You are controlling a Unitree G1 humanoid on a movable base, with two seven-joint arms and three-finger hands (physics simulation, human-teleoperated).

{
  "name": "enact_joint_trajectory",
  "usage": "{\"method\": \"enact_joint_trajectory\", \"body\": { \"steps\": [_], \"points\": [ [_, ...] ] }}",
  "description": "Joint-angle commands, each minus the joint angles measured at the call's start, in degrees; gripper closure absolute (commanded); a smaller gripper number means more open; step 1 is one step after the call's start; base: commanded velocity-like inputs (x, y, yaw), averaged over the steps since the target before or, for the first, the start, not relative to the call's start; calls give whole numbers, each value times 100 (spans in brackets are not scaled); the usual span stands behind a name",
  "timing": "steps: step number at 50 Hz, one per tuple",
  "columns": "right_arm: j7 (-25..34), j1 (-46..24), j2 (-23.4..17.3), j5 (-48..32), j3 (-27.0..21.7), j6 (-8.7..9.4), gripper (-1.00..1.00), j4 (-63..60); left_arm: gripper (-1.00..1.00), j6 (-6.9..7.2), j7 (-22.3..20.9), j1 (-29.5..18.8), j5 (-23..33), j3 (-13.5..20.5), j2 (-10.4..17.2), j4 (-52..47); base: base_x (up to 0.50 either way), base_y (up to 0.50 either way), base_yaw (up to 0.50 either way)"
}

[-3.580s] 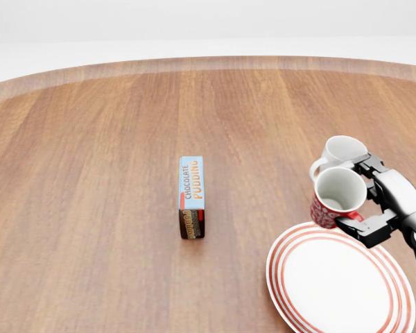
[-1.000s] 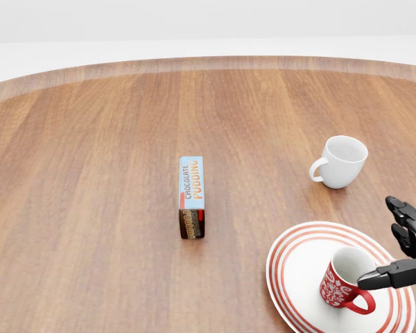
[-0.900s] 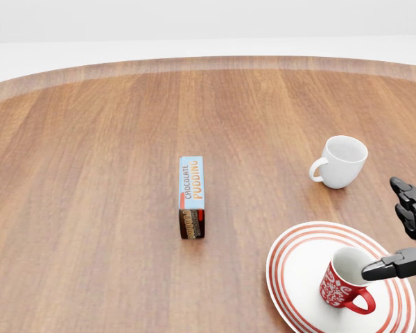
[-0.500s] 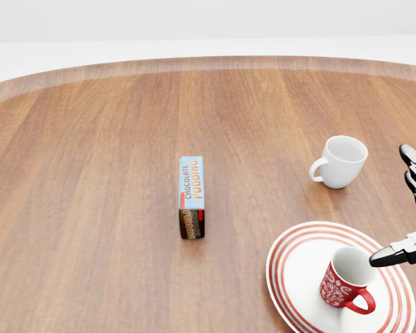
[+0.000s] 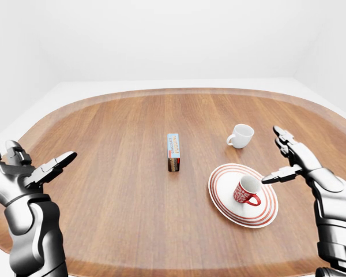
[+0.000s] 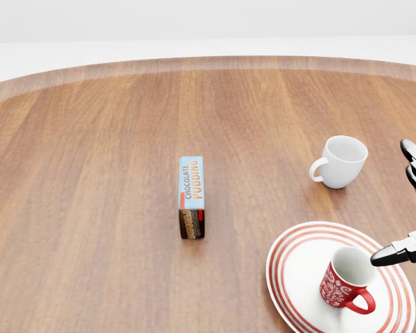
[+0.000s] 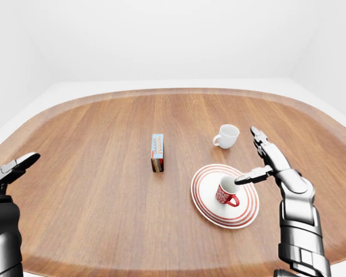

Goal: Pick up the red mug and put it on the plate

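The red mug (image 6: pixel 347 282) stands upright on the plate (image 6: pixel 298 260), just left of the right hand (image 5: pixel 292 158). That hand's fingers are spread wide, empty. The left hand (image 5: pixel 23 170) is likewise splayed, holding nothing.

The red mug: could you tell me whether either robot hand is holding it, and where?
Nothing is held. The mug stands free on the plate; the right robot hand is open beside it, the left open far off.
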Motion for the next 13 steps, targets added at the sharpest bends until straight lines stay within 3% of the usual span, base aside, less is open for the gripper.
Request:
{"method": "enact_joint_trajectory", "body": {
  "steps": [1,3,6,7,8,9,10,11,12,13],
  "points": [
    [2,6,27,-27,2,0,-100,-110,-100,0,-12,2,13,-15,-6,23,0,0,0],
    [-86,-53,137,-52,108,0,-100,-101,-100,0,-42,-10,81,-97,-21,39,0,0,0],
    [-195,-234,295,-465,632,0,-100,318,-100,0,-202,-110,425,-474,-118,403,0,0,0],
    [-407,-618,384,-687,875,0,-100,871,-100,0,-442,-336,841,-976,-226,1252,0,0,0],
    [-456,-863,420,-757,987,0,-100,1270,-100,-199,-643,-568,1097,-1320,-291,1987,0,0,0],
    [-758,-1578,574,-1237,1538,0,-100,2517,-100,-271,-1110,-918,1179,-1740,-371,3001,0,0,0],
    [-966,-2004,698,-1433,1720,-204,-100,3281,-100,-356,-1423,-1132,1201,-1971,-462,3570,0,0,0],
    [-1108,-2256,814,-1554,1824,-376,-100,3710,-100,-543,-1692,-1309,1292,-2247,-630,3995,0,0,0],
    [-1258,-2555,1047,-1810,2085,-687,-100,4175,-100,-577,-1747,-1368,1439,-2419,-732,4101,0,0,0],
    [-1553,-2929,1479,-2124,2384,-906,-100,4722,-100,-595,-2273,-1532,1566,-2909,-1028,4275,0,0,0]
  ]
}}
